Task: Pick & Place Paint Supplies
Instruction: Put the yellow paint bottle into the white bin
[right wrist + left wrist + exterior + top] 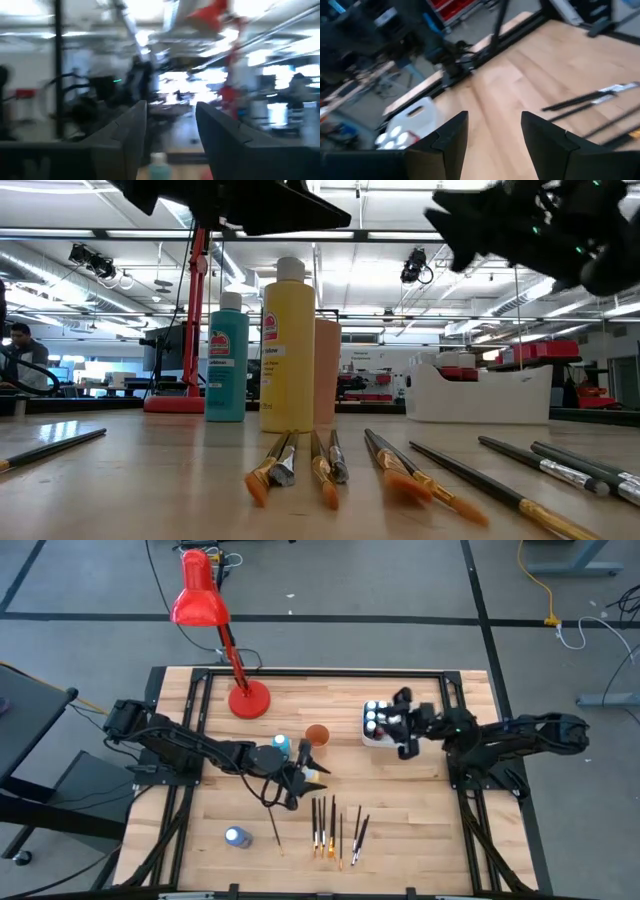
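Several dark-handled paintbrushes with orange tips lie side by side near the table's near edge. One more brush lies apart to their left. A teal bottle and a yellow bottle stand upright mid-table. A small blue bottle stands near the left front. More bottles sit in the white tub. My left gripper hovers open above the yellow bottle and the brushes, with nothing between its fingers. My right gripper is open and raised at the tub's right side.
An orange cup stands between the teal bottle and the tub. A red desk lamp has its base at the far left-centre. A black frame rail runs around the tabletop. Bare wood lies right of the brushes.
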`<control>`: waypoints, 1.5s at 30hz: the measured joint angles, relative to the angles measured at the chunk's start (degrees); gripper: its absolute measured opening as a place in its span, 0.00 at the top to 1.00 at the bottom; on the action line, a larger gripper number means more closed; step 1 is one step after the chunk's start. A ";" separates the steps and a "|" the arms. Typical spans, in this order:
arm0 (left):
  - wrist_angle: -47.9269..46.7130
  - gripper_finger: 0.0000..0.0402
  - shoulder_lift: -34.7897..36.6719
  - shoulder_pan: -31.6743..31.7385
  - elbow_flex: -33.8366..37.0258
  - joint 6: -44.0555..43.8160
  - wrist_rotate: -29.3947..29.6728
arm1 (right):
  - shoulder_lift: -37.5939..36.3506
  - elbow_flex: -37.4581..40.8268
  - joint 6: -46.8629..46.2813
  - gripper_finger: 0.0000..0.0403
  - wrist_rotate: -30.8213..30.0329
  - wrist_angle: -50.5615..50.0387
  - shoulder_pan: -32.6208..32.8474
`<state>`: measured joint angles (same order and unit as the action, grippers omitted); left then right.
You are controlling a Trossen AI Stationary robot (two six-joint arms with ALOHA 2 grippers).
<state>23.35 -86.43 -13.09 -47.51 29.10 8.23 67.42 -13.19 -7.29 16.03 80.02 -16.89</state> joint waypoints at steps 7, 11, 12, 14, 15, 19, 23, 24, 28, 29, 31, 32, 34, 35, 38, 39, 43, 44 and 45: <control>-0.57 0.52 2.10 -5.05 0.00 0.30 15.05 | 0.61 -18.14 9.39 0.50 -5.48 -41.91 9.42; -5.02 0.52 6.47 -8.09 0.09 1.62 26.25 | 4.83 -24.71 11.01 0.49 -11.58 -51.61 14.14; -6.35 0.52 8.16 -8.50 0.09 1.01 27.90 | 6.28 -25.67 11.07 0.49 -11.33 -51.35 15.08; -10.18 0.52 12.19 -8.85 0.04 -1.46 28.49 | 9.73 -27.44 11.28 0.49 -10.53 -48.79 16.83; -12.11 0.52 14.16 -8.84 0.04 -2.96 27.77 | 11.42 -28.16 11.53 0.49 -10.52 -47.74 17.63; -20.23 0.52 20.94 -7.75 0.03 -10.24 22.77 | 19.39 -31.66 12.23 0.49 -10.99 -46.32 19.70; -27.63 0.52 24.37 -5.83 0.02 -13.79 17.75 | 28.21 -36.05 9.44 0.49 -11.00 -46.16 20.39; -28.56 0.52 24.54 -5.40 0.02 -13.91 17.06 | 30.22 -37.12 9.26 0.49 -11.03 -46.04 20.50; -30.45 0.52 24.57 -5.02 0.02 -14.34 15.86 | 35.36 -40.77 8.94 0.49 -9.61 -45.05 20.68; -30.72 0.52 24.57 -5.02 0.02 -14.35 15.85 | 35.94 -41.40 8.81 0.49 -8.81 -45.04 20.68; -32.08 0.52 24.57 -5.02 0.02 -14.36 15.82 | 36.50 -41.90 8.34 0.49 -7.53 -45.00 20.66; -32.49 0.52 24.57 -5.02 0.02 -14.38 15.84 | 36.44 -41.84 8.24 0.49 -7.57 -44.89 20.66; -33.18 0.52 24.57 -5.02 0.02 -14.36 15.86 | 36.48 -41.78 8.19 0.49 -7.53 -44.11 20.66; -33.35 0.52 24.55 -5.02 0.02 -14.36 15.86 | 36.50 -41.73 8.24 0.49 -7.54 -43.55 20.66; -33.39 0.52 24.55 -5.02 0.02 -14.35 15.86 | 36.66 -41.53 8.63 0.49 -6.79 -41.77 20.66; -33.49 0.52 24.55 -5.02 0.02 -14.30 15.85 | 36.65 -41.53 8.79 0.49 -6.27 -41.40 20.66; -33.85 0.52 24.55 -4.99 0.02 -14.20 15.78 | 36.65 -41.55 8.90 0.49 -6.03 -39.43 20.81; -33.85 0.52 24.54 -4.99 0.02 -14.33 15.47 | 36.65 -41.55 9.46 0.49 -6.03 -39.18 20.86; -33.85 0.52 24.52 -4.97 0.02 -14.34 15.28 | 36.65 -41.55 10.23 0.49 -6.06 -39.03 20.88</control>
<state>-10.50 -61.91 -18.06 -47.48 14.76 23.52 104.07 -54.74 2.94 9.98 40.99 3.99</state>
